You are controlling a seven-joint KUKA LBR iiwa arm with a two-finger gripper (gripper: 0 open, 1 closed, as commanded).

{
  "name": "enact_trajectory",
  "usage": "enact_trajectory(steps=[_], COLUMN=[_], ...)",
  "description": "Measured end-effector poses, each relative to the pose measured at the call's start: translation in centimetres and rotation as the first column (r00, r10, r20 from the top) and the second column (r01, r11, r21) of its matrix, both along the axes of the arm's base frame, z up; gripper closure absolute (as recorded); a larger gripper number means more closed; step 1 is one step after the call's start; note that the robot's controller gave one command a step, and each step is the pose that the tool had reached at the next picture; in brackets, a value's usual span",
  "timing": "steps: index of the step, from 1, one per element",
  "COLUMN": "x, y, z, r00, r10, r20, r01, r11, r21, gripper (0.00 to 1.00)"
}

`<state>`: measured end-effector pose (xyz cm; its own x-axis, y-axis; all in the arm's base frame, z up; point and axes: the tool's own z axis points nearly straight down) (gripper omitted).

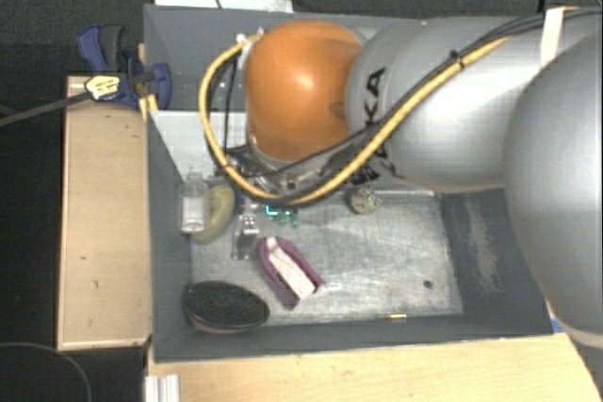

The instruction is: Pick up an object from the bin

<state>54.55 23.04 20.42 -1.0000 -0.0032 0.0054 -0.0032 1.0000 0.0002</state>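
arm: big silver KUKA arm (452,108) coming in from the right and covering most of the top half of the bin (386,259)

wrist: round orange cover (297,89) with a yellow cable (215,99) looped around its left side and underneath it

gripper: the gripper (248,238) pokes out below the orange cover, down low over the left half of the bin floor

gripper state: honestly can't tell if it's spread or closed from this angle, and I don't see anything held in it

nearest thing: a purple-and-white oblong thing (287,270) lying flat and slanted, its upper-left end just beside the gripper tip; touching or not, can't say

front-left corner: a black oval mesh piece (224,306) flat on the floor, near the purple-and-white thing but apart from it

left wall: a small clear bottle (193,207) standing up, with an olive-yellow lump (221,207) right against its right side, both just left of the gripper

under the wrist: a little teal-green bit (281,214), half hidden by the cable

further right: a small round metal part (363,200) near the arm's underside, well apart from the gripper

front edge: a tiny yellow sliver (396,317) on its own by the front wall
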Motion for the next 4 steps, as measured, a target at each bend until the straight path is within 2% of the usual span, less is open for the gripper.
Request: enact_trajectory(steps=[1, 2, 3, 4], x=[2.2, 4.7, 5.0, 3.7], y=[-6.0, -4.2, -4.1, -7.5], z=[-11.1, -13.1, -12.8, 3.8], r00=[1.000, 0.970, 0.971, 0.959], r10=[-0.025, 0.244, 0.237, 0.284], r20=[0.006, 0.012, 0.022, 0.018], r01=[0.025, -0.244, -0.237, -0.284], r11=[1.000, 0.970, 0.971, 0.959], r21=[0.001, 0.001, 0.004, -0.001], gripper=[0.00, 0.00, 1.00, 1.00])
